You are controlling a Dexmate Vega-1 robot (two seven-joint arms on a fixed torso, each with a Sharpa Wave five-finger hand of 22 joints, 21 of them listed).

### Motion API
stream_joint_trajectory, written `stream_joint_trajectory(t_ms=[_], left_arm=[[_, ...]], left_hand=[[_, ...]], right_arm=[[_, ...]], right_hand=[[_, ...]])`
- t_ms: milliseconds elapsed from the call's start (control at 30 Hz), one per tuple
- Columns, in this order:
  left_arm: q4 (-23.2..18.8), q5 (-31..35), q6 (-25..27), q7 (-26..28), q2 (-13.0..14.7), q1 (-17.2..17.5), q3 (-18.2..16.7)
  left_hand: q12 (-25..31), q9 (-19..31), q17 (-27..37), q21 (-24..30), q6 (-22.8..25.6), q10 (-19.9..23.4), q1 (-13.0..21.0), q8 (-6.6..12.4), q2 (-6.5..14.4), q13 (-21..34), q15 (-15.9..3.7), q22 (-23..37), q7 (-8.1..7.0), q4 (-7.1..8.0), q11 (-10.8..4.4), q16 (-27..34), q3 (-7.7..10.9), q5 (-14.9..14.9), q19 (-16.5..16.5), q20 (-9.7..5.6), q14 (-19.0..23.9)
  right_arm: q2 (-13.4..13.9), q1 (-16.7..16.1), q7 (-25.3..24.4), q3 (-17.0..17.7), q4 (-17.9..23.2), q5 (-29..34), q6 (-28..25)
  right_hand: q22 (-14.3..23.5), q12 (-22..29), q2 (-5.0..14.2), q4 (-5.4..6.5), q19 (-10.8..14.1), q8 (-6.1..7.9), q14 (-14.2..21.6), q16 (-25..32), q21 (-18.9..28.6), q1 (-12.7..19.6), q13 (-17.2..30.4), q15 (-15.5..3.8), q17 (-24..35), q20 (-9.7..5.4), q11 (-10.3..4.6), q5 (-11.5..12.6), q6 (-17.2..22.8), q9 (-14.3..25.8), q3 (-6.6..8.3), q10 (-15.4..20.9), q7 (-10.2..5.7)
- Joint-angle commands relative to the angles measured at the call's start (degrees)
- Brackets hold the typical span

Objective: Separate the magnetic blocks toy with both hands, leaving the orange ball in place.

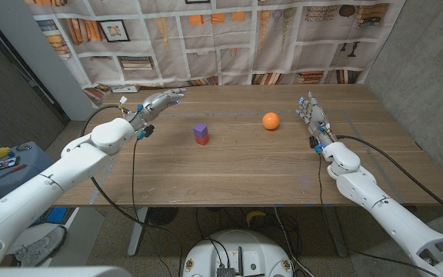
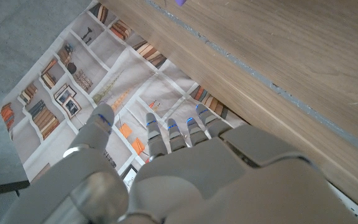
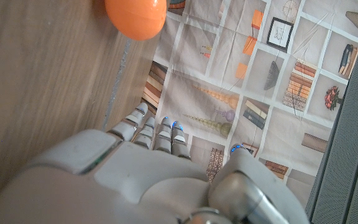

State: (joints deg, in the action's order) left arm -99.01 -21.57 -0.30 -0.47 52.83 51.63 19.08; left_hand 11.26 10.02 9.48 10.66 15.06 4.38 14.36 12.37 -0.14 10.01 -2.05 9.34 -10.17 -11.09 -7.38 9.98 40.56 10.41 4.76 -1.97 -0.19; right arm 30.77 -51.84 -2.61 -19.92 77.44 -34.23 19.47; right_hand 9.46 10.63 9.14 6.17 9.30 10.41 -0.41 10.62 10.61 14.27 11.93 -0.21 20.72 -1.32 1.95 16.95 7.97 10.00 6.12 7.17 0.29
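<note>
Both hands, left [image 1: 158,103] and right [image 1: 311,115], hover released and empty, apparently fingers apart, well clear of the magnetic blocks toy [image 1: 201,134] mid-table; a careless right reach could nudge the nearby orange ball [image 1: 271,121] rolling.

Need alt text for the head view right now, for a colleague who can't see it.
A stacked purple-and-red magnetic blocks toy stands mid-table with an orange ball to its right, both untouched. The left hand and right hand are open and empty at the wooden table's far sides.
</note>
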Motion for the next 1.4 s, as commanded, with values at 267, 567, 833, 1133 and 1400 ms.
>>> stream_joint_trajectory(t_ms=[267,567,833,1133,1400], left_arm=[[-10.20,13.43,7.60,-0.63,8.98,-2.60,2.08],[-13.64,23.68,11.33,-2.26,11.16,-5.08,4.84],[-16.21,31.04,13.58,-4.00,12.50,-6.24,5.84],[-18.73,37.85,15.81,-11.02,13.91,-9.02,7.75],[-18.83,41.78,15.30,-18.36,13.67,-12.42,9.36]], left_hand=[[0.26,0.27,0.13,0.19,1.75,0.51,3.99,0.43,-1.10,0.24,-2.41,0.12,-1.62,-0.14,-1.26,0.27,1.06,0.56,1.95,-0.35,0.68],[0.09,0.30,0.14,0.06,2.40,0.39,6.00,0.47,-1.83,0.26,-2.46,0.12,-1.98,-0.15,-1.54,0.14,1.49,0.65,2.28,-0.25,0.60],[-0.13,0.36,0.16,-0.09,3.09,-0.04,8.59,0.50,-2.91,0.28,-3.01,0.12,-2.13,-0.14,-1.93,0.00,1.95,0.72,2.43,-0.95,0.09],[-0.80,0.43,0.23,-0.31,1.92,-3.04,12.85,-0.26,-4.90,0.32,-1.71,0.18,-2.24,-0.01,-0.81,-0.22,2.28,0.73,1.88,-0.78,-2.09],[-0.86,0.48,0.27,-0.61,1.73,-5.24,15.52,-0.35,-6.18,0.33,-0.28,0.22,-2.20,0.13,-0.11,-0.35,2.15,0.62,0.02,0.13,-4.84]], right_arm=[[-0.16,-0.01,2.54,0.47,-2.27,-1.14,2.39],[-0.31,-0.53,1.98,0.86,-2.33,-1.28,2.93],[-0.47,-0.98,1.16,1.27,-2.29,-1.23,3.47],[-1.35,-0.63,1.75,1.39,-3.79,-1.65,4.80],[-1.33,-0.05,1.54,1.06,-4.53,-0.83,4.81]], right_hand=[[0.14,0.22,-0.13,0.02,0.72,0.23,-0.07,0.43,0.24,-0.20,-0.07,-0.35,-0.23,0.03,-0.04,-0.10,0.39,0.09,0.63,0.28,-0.17],[0.14,0.24,-0.12,-0.01,0.72,0.22,-0.11,0.45,0.22,-0.22,-0.27,-0.20,-0.50,0.03,0.06,-0.17,0.34,0.09,0.86,0.24,-0.20],[0.14,0.25,-0.13,-0.04,0.79,0.21,-0.11,0.48,0.23,-0.22,-0.40,-0.21,-0.70,0.02,0.02,-0.24,0.29,0.09,1.03,0.21,-0.22],[0.14,0.22,-0.22,-0.03,0.88,0.21,-0.04,0.55,0.25,-0.33,-0.54,0.11,-0.90,0.31,0.13,-0.33,0.28,0.10,1.14,0.07,-0.26],[0.14,0.24,-0.33,0.05,0.92,0.26,-0.08,0.58,0.26,-0.53,-0.62,0.24,-1.02,0.47,0.19,-0.42,0.39,0.10,1.16,0.06,-0.34]])
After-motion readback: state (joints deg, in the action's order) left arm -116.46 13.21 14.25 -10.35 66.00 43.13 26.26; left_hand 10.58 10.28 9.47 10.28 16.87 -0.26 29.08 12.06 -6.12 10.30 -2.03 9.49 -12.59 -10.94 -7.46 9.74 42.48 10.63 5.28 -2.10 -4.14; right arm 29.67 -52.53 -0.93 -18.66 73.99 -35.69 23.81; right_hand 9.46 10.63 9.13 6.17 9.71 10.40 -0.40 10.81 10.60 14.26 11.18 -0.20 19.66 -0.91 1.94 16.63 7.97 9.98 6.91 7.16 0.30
